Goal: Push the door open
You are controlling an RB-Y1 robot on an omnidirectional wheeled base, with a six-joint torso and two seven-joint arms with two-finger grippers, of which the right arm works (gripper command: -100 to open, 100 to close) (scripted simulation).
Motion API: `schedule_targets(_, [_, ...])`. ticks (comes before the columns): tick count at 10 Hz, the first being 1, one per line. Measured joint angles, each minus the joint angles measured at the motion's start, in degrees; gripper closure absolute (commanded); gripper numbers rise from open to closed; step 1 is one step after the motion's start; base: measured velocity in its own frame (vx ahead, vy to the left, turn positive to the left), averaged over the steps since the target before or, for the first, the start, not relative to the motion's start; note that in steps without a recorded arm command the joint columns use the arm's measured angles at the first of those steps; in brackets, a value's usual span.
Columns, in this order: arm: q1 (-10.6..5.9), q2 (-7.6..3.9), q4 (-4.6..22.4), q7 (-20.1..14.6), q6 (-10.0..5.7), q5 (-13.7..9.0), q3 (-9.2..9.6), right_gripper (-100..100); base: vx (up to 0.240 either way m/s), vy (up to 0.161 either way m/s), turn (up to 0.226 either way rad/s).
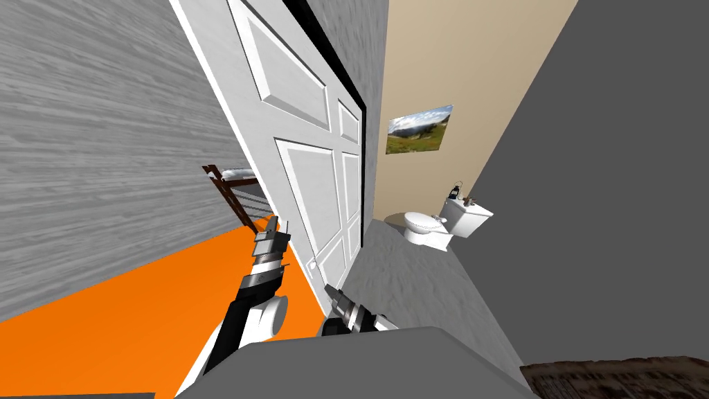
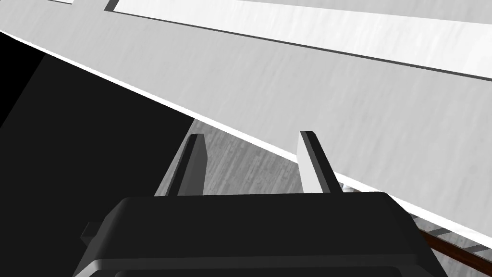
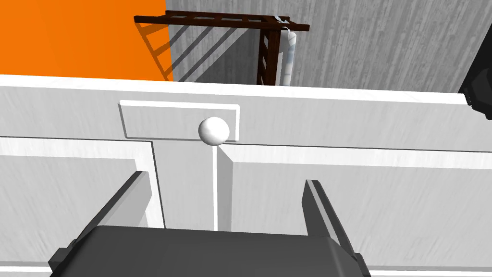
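The white panelled door [image 1: 304, 173] stands ajar, its free edge slanting down towards my arms. Its round white knob [image 3: 214, 130] sits on a plate near that edge, and is small in the head view [image 1: 311, 264]. My right gripper [image 3: 223, 185] is open and points at the door face just short of the knob, low by the door's corner [image 1: 331, 291]. My left gripper [image 1: 271, 222] is open beside the free edge over the orange floor. In its wrist view the left gripper [image 2: 250, 139] has one fingertip [image 2: 307, 144] close to the door's [image 2: 312, 81] edge.
A dark wooden bed frame with a pale mattress [image 3: 287, 60] stands against the grey wall behind the door. The floor there is orange [image 1: 138, 318]. To the right, a grey floor leads to a white toilet [image 1: 426, 227] below a landscape picture [image 1: 419, 129].
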Motion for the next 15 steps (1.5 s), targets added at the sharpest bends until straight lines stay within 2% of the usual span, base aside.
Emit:
schedule_targets(2, [-0.80, 0.23, 2.31, 0.02, -0.64, -0.05, 1.26, -100, 0.126, -0.026, -0.005])
schedule_targets(3, [-0.86, 0.26, 2.51, 0.05, -0.79, -0.05, 1.32, -100, 0.075, 0.083, 0.046])
schedule_targets(12, [-0.71, 1.69, 5.06, 0.64, -1.87, 0.06, -0.17, -100, 0.102, 0.153, 0.029])
schedule_targets(14, [-0.66, 1.98, 5.56, 0.78, -2.11, 0.08, -0.48, -100, 0.078, 0.080, 0.014])
schedule_targets(15, [-0.67, 2.01, 5.57, 0.79, -2.13, 0.08, -0.50, 100, -0.006, -0.004, -0.003])
